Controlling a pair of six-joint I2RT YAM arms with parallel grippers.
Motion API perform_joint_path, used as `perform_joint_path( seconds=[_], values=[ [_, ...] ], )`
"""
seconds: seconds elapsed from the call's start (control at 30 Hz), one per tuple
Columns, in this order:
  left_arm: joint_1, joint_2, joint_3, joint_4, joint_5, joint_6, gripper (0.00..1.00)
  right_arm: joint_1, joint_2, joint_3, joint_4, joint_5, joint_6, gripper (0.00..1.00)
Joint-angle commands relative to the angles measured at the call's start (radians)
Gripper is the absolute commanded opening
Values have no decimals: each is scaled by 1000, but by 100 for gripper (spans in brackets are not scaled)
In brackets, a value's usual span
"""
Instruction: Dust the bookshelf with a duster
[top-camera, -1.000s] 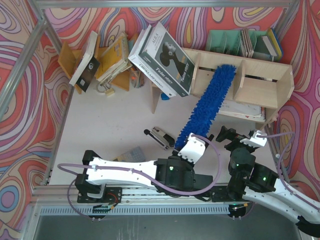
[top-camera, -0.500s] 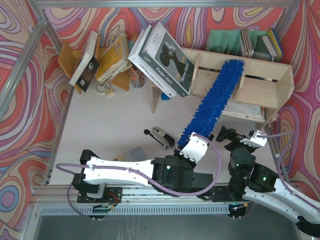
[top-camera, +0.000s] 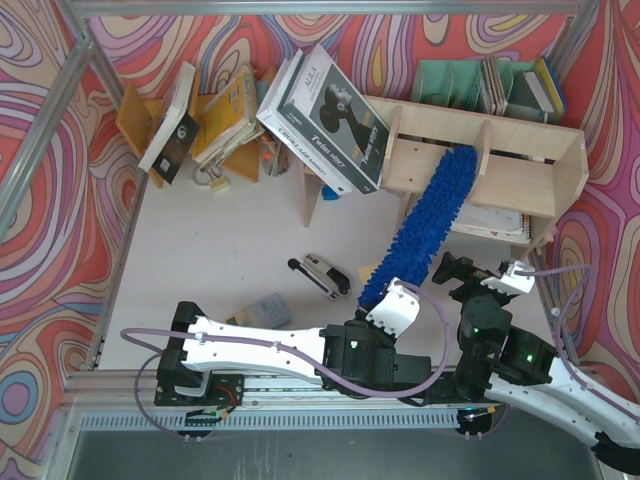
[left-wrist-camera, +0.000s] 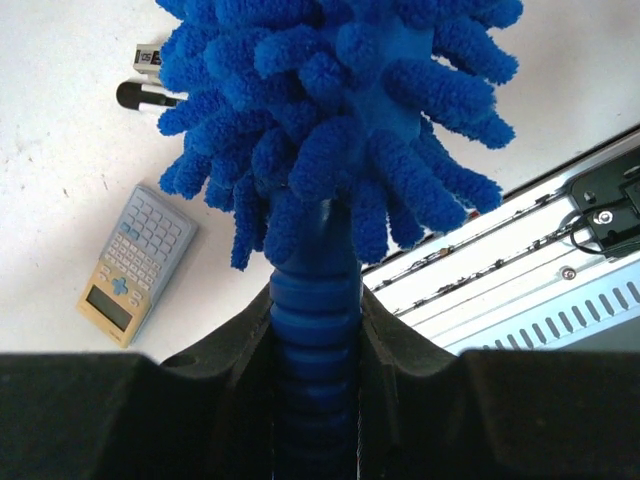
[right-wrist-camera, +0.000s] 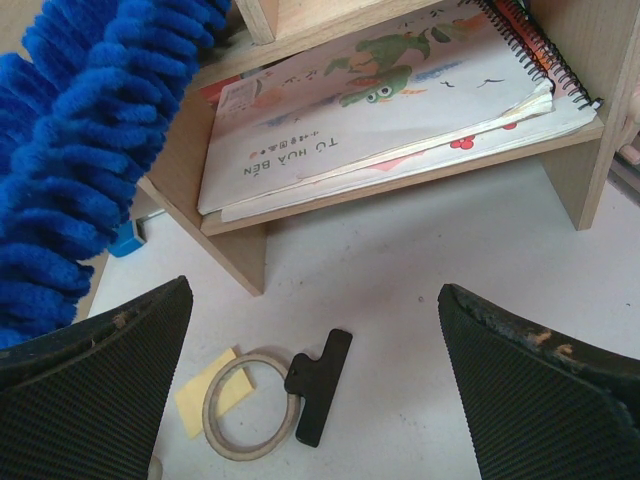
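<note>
While left hand (left-wrist-camera: 315, 340) clamps the duster (top-camera: 428, 215) handle, brush slants toward 1 o'clock, tip on the bookshelf (top-camera: 520, 185); right hand (right-wrist-camera: 318, 400), at 3 o'clock, wide, empty.

Light: bright and even, from above, on the white table (top-camera: 220, 230).
Shadows: soft and short beneath the bookshelf (right-wrist-camera: 236, 252).
Glare: pale wash on the metal rail (left-wrist-camera: 520, 270).
Focus: overhead view crisp; duster (left-wrist-camera: 330, 120) fibres sharp close up.

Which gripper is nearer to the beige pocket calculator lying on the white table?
Left. The left gripper, shut on the blue fluffy duster, sits just right of the calculator; the open right gripper is farther right, beyond it.
</note>
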Motion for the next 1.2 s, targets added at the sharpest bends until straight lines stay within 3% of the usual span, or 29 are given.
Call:
perform_joint_path(
  seconds=[0.0,0.47,1.17],
  values=[
    [4,13,-22,-3,-22,-13,0,-1,-9,-2,-19,19,16,99],
    [92,-86,-94,-217,-68,-214,0,-2,-4,-2,-17,21,15,99],
    [85,51,129,75,-8,140,0,-2,-6,-2,-19,22,17,99]
  ],
)
